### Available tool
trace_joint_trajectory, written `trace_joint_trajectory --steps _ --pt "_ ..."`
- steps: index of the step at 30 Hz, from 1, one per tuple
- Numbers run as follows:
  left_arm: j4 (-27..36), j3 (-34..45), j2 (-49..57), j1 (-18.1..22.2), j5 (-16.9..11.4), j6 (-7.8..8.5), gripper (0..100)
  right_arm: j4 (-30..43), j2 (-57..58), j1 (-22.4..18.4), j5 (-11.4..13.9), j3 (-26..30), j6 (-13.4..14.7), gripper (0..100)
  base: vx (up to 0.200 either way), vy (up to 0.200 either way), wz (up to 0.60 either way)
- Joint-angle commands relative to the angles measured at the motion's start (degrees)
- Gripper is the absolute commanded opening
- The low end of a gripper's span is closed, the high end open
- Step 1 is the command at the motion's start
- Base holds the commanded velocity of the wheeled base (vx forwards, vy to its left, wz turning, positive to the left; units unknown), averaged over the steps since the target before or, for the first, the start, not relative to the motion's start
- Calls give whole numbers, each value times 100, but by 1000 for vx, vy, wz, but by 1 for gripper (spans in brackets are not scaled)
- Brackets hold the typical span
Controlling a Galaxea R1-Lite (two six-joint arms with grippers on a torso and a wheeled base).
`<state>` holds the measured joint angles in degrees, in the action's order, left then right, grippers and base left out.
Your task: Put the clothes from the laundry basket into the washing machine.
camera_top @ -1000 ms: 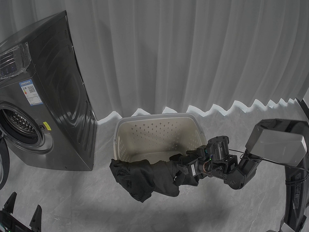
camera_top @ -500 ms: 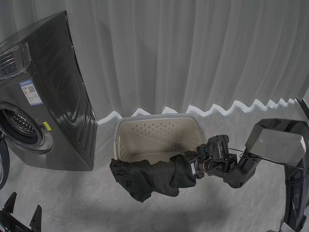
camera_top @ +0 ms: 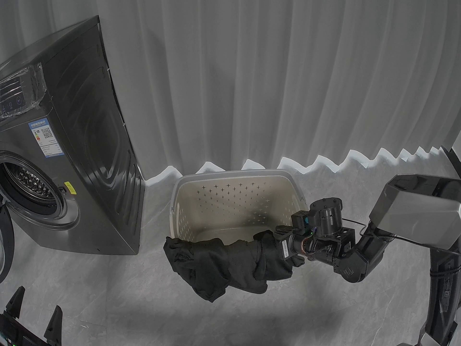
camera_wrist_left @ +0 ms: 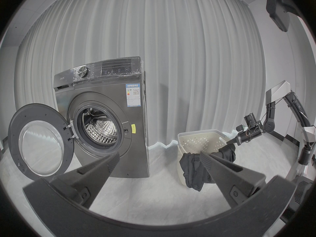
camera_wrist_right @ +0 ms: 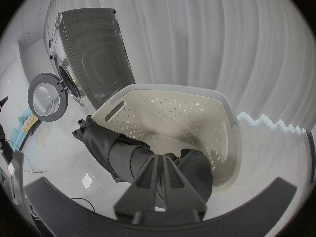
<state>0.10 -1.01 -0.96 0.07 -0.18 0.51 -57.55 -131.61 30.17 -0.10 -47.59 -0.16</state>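
A black garment (camera_top: pixel 225 264) lies draped over the near rim of the cream laundry basket (camera_top: pixel 230 195), hanging down its outer front. My right gripper (camera_top: pixel 281 246) is shut on the garment's right end, at the basket's near right corner; in the right wrist view the fingers (camera_wrist_right: pixel 160 168) pinch bunched black cloth (camera_wrist_right: pixel 115 148). The grey washing machine (camera_top: pixel 62 145) stands at the left with its round door (camera_wrist_left: pixel 39 142) swung open and the drum (camera_wrist_left: pixel 98 129) exposed. My left gripper (camera_top: pixel 33 313) hangs open low at the left, holding nothing.
White curtains (camera_top: pixel 288 73) hang behind the basket and machine. Grey tiled floor (camera_top: pixel 120 289) stretches between the basket and the washer. The machine's open door juts out toward the left foreground. A cable lies on the floor (camera_wrist_right: pixel 82 199) in the right wrist view.
My right gripper has closed on the garment's right end and lifted slightly, bunching the cloth. The left arm has not moved.
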Motion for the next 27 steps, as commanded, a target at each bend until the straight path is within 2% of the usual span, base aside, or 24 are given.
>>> trace_joint_trajectory --steps 1,3,8,19,27 --pt "-1 92 96 10 1 2 100 -2 74 -73 -17 154 -2 100 0 0 0" --pt "-1 92 96 1 1 2 100 -2 127 -231 -105 338 -46 100 0 0 0" --pt "-1 92 96 1 1 2 100 -2 188 -337 -105 470 -98 100 0 0 0" --pt "-1 92 96 1 1 2 100 -37 -128 -477 -87 356 -195 100 0 0 0" --pt "-1 92 96 1 1 2 100 -142 -269 -407 -61 163 -195 100 0 0 0"
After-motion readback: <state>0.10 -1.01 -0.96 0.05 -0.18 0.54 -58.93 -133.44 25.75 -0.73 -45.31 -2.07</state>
